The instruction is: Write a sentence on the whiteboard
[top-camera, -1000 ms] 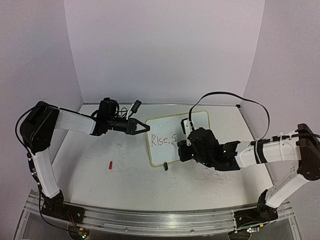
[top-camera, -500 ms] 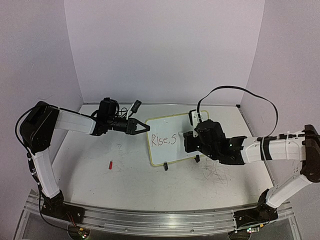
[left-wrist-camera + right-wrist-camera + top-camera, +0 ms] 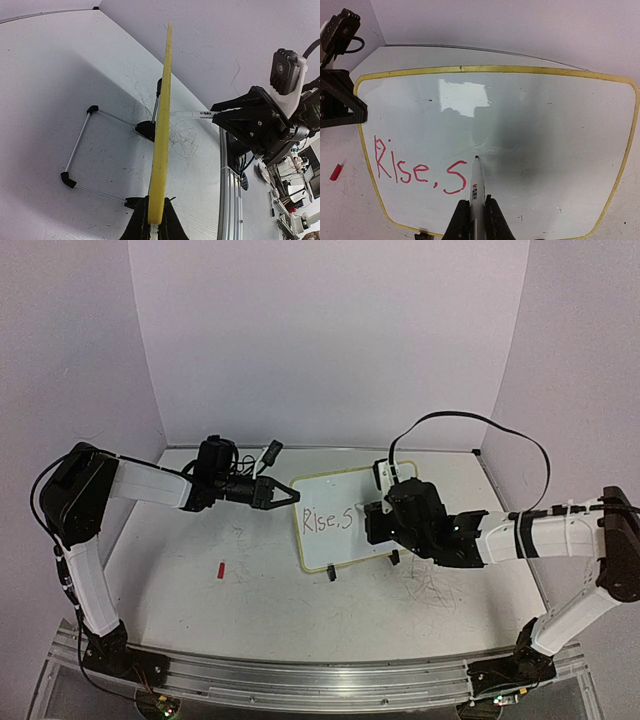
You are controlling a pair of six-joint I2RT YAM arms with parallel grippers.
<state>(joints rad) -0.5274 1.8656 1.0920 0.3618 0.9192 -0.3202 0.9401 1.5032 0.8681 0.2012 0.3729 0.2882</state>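
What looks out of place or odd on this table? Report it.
A small red piece, likely a pen cap, lies loose on the tabletop left of the whiteboard, far from the marker in the right pincer. Dark scribbles stain the tabletop beside the board. Nothing looks spilled or broken.

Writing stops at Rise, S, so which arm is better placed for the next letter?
Right. The right gripper holds the marker, tip beside the red S on the whiteboard. The left gripper only clamps its rim.

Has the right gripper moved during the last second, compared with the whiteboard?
Yes. In the top view the right gripper has shifted toward the far edge of the whiteboard, uncovering a black foot.
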